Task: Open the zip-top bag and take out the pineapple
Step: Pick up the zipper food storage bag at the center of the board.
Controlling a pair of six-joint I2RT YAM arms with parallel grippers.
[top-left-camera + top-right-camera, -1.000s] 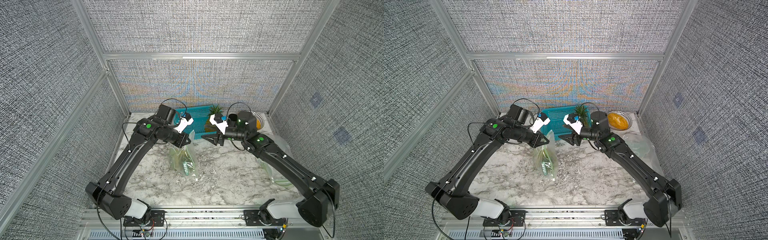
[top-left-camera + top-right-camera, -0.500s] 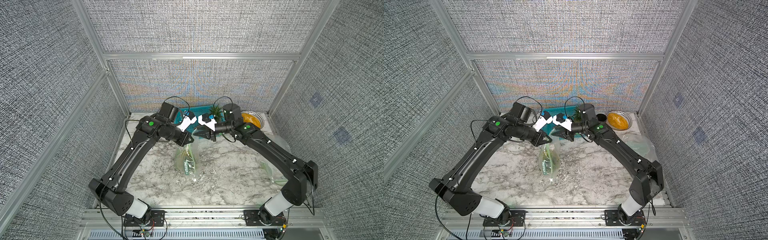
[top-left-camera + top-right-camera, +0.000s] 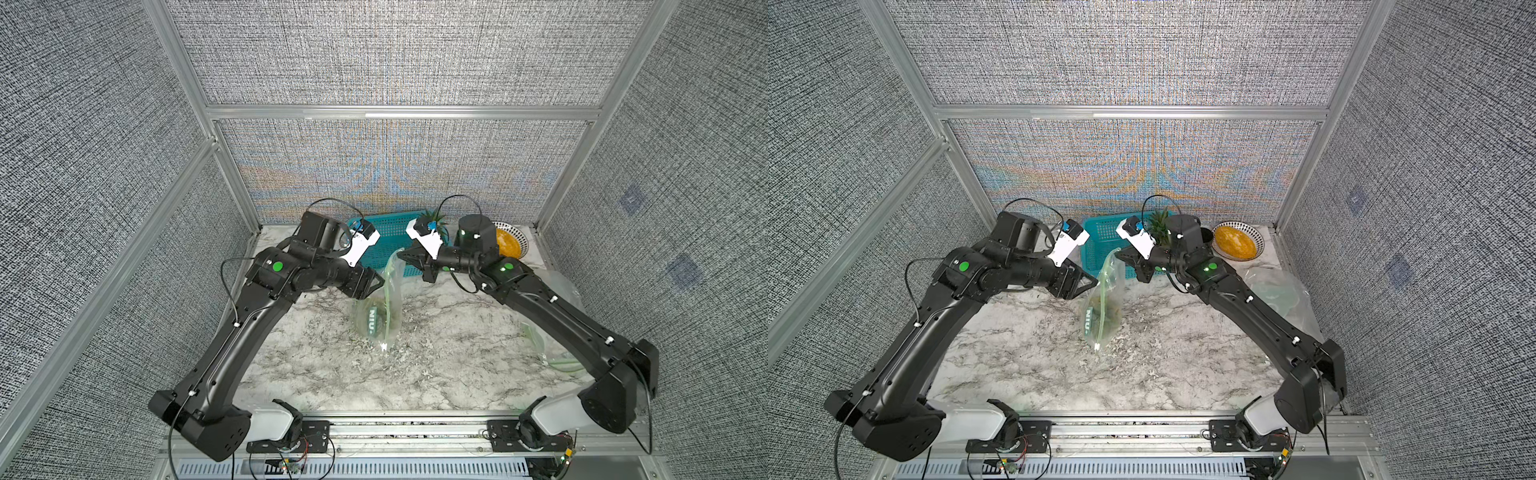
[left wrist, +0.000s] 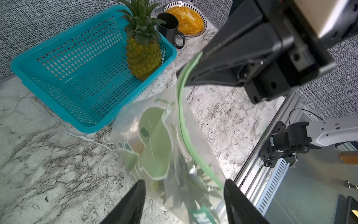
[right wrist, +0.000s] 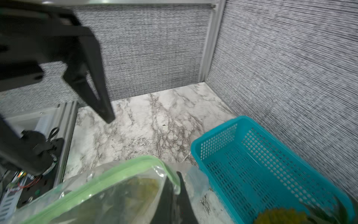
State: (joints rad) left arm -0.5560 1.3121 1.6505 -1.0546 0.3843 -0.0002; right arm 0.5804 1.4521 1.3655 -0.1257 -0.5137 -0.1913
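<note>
The bag [image 3: 380,316] is held up over the table [image 3: 449,345] by the right gripper [image 3: 405,258], whose jaws are clenched on the upper end of the green zip strip [image 4: 181,116]. From there the strip runs down the bag's edge to a small white piece [image 3: 1096,345], judged to be the slider. The left gripper [image 3: 374,287] is released; its jaws stand apart just beside the bag, facing it, with nothing held between them. The pineapple [image 5: 143,186] is seen only as a dim yellow-green mass inside the bag. Another pineapple [image 4: 144,56] stands upright in the basket [image 4: 85,129] behind. Whether the seal is parted cannot be told. The step in hand is judged to be a second hold, taken by the left gripper. The film should be taken just beside the strip and on one wall only, so that both walls are not pinched together. The right grip should not be slackened, since the bag hangs from it. Once both holds are secure, the walls should be drawn apart slowly and evenly. A sharp pull may slip the thin film from the jaws or swing the bag against the basket.
</note>
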